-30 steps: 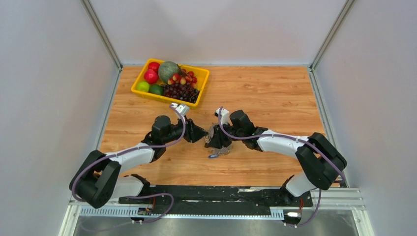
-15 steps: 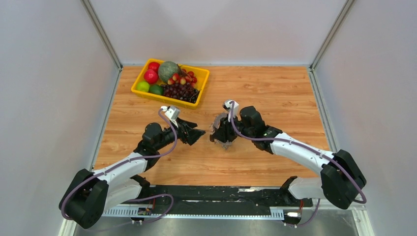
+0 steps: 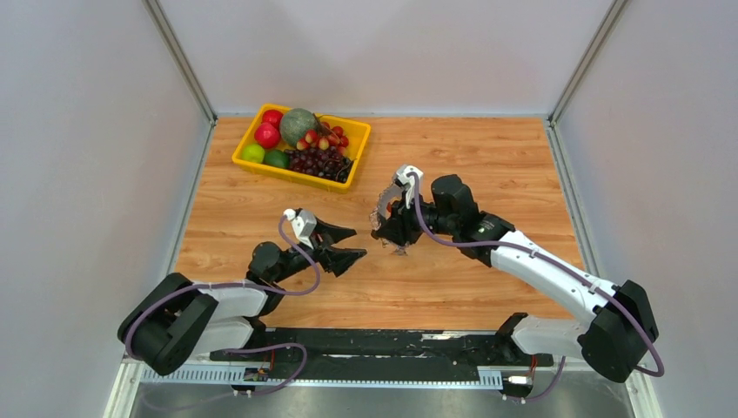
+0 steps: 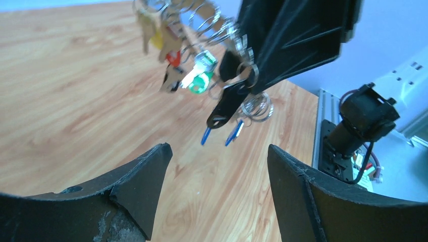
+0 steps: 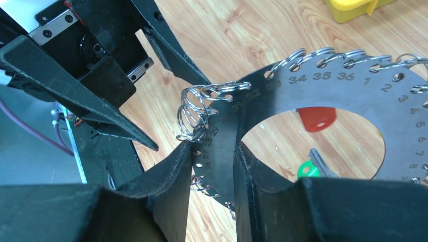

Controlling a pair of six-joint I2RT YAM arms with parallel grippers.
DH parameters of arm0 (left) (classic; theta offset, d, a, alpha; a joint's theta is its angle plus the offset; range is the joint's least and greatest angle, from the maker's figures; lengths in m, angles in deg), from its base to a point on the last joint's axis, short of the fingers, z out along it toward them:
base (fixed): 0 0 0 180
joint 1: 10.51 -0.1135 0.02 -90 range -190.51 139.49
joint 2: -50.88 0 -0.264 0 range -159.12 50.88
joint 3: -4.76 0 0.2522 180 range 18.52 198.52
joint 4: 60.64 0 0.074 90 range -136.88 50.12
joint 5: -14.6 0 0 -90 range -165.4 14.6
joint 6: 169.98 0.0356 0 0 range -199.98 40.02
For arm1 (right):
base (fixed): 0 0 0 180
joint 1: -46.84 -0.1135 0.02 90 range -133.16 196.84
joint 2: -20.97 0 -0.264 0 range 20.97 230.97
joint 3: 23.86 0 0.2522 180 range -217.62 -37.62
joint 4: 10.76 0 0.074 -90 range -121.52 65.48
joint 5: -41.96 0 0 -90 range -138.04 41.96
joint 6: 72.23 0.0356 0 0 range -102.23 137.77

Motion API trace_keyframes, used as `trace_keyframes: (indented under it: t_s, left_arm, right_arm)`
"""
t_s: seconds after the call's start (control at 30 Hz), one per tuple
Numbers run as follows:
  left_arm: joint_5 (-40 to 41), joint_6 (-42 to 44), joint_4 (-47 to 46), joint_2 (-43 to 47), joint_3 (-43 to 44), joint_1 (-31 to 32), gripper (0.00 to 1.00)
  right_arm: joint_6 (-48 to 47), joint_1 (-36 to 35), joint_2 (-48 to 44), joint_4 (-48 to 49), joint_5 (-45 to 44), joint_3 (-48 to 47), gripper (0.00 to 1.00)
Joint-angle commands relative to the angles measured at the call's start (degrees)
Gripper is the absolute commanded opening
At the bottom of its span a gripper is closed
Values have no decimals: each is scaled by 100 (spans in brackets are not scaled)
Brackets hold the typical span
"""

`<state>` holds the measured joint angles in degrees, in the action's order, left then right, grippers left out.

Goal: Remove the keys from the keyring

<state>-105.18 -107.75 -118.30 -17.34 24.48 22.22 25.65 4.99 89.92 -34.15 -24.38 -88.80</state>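
My right gripper (image 3: 393,228) is shut on the keyring (image 3: 381,207) and holds it on edge above the table. In the right wrist view the keyring (image 5: 323,80) is a flat silvery ring with numbered holes and small split rings, its rim clamped in my right gripper (image 5: 212,151). A red key head (image 5: 315,118) and a green one (image 5: 309,169) show through its centre. My left gripper (image 3: 348,244) is open and empty just left of the keyring. In the left wrist view the keys (image 4: 199,75) hang in a bunch above and beyond my open left gripper (image 4: 218,151).
A yellow fruit tray (image 3: 360,138) with apples, grapes and a melon stands at the back left of the wooden table (image 3: 487,165). White walls close in the sides and back. The black arm mounts run along the near edge.
My right gripper has lifted the keyring and keys almost straight up off the table. My left arm has risen a little and its jaws have opened wide.
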Motion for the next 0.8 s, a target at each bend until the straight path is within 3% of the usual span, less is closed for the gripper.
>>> trace_keyframes:
  t_s: [0.0,0.5,0.77]
  left_arm:
    - [-514,629,-1821,-366,-61,251,79]
    - [-814,1021,-1736,-411,6,551,80]
    - [-960,946,-1684,-555,121,598,70]
  right_arm:
    - [-245,12,-240,74,466,-364,34]
    - [-515,-66,-214,-178,1546,-513,35]
    - [-533,-161,-172,-241,1576,-579,36]
